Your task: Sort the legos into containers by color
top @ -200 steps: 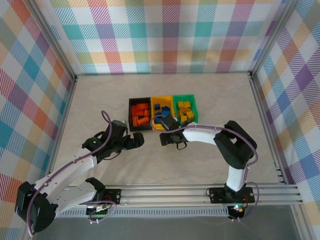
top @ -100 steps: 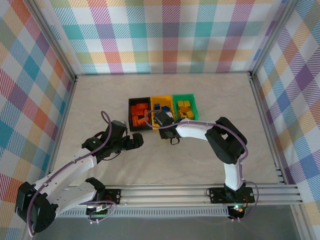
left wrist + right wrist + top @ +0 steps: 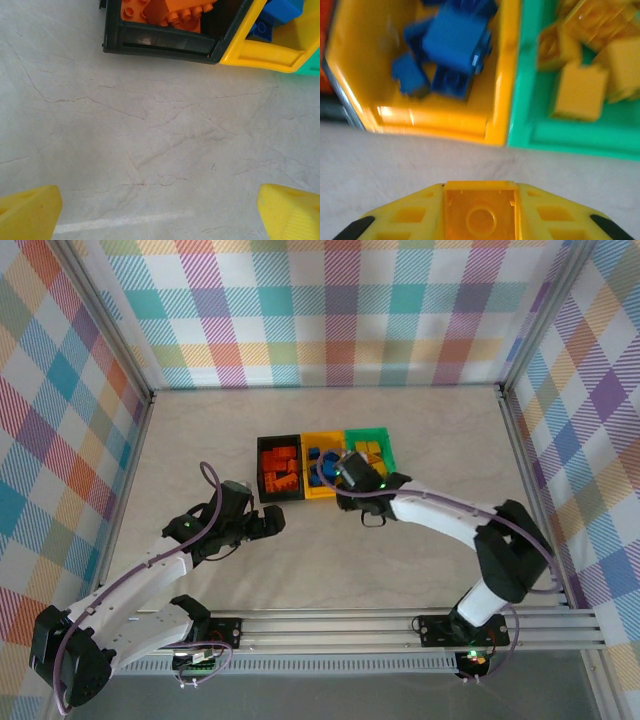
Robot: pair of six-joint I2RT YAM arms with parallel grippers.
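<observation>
Yellow lego [image 3: 480,212] sits clamped in the right gripper [image 3: 350,473], just short of the yellow bin [image 3: 435,127] and green bin [image 3: 570,140]; left gripper [image 3: 160,212] gapes wide over the table [image 3: 150,125] near the black bin [image 3: 160,45]

Overhead view: we see bright, even, diffuse light from above; pale table [image 3: 330,570] carries only faint, soft shadows; picture sharp except for the motion-blurred right arm.

Left wrist view: we note crisp table veins and dull glare on black bin [image 3: 160,44] rim; left fingertips [image 3: 27,215] at bottom corners are out of focus.

Right wrist view: we find whole picture blurred, blue bricks [image 3: 455,45] smeared, white glare on yellow bin [image 3: 435,125] wall, yellow brick [image 3: 480,212] near lens soft.
</observation>
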